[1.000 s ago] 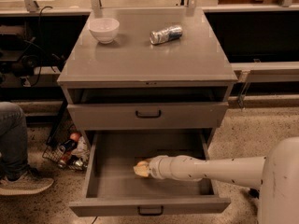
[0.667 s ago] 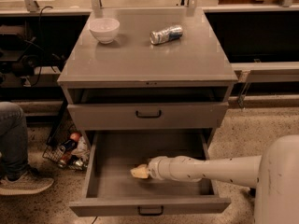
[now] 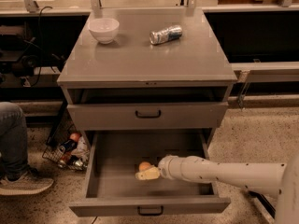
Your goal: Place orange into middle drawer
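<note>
The middle drawer (image 3: 150, 205) is pulled out wide at the bottom of the grey cabinet, its black handle on the front. My white arm reaches in from the right. My gripper (image 3: 145, 171) is low inside the drawer, near the middle of its floor. The orange (image 3: 145, 165) shows as a small round orange shape right at the gripper's tip, just behind its pale end, close to the drawer floor. I cannot tell whether it rests on the floor or is held.
The upper drawer (image 3: 148, 115) is shut above my arm. A white bowl (image 3: 103, 29) and a crushed can (image 3: 166, 34) sit on the cabinet top (image 3: 140, 64). A wire basket of bottles (image 3: 67, 150) and a person's leg and shoe (image 3: 18, 171) are at the left.
My gripper has moved a little to the right. The orange now shows more plainly at its tip.
</note>
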Controlling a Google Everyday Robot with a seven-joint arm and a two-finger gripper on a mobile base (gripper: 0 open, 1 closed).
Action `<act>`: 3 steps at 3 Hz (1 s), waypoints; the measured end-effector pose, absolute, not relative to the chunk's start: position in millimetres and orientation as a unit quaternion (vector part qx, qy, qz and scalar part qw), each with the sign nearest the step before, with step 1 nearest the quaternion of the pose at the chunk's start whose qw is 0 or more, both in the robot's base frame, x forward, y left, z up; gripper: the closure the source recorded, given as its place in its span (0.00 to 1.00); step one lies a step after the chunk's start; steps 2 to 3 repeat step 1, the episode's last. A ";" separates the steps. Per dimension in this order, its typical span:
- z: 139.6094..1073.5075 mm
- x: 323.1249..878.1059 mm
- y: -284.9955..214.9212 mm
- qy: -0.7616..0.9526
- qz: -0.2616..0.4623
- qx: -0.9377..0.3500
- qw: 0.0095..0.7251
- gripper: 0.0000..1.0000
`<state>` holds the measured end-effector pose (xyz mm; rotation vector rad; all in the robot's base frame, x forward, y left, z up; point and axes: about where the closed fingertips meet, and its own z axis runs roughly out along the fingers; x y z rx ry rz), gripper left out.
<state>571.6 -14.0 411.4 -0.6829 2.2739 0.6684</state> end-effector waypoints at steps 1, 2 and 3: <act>441.6 565.4 -69.1 0.875 0.236 -0.235 0.352 0.00; 441.6 565.4 -69.1 0.875 0.236 -0.235 0.352 0.00; 441.6 565.4 -69.1 0.875 0.236 -0.235 0.352 0.00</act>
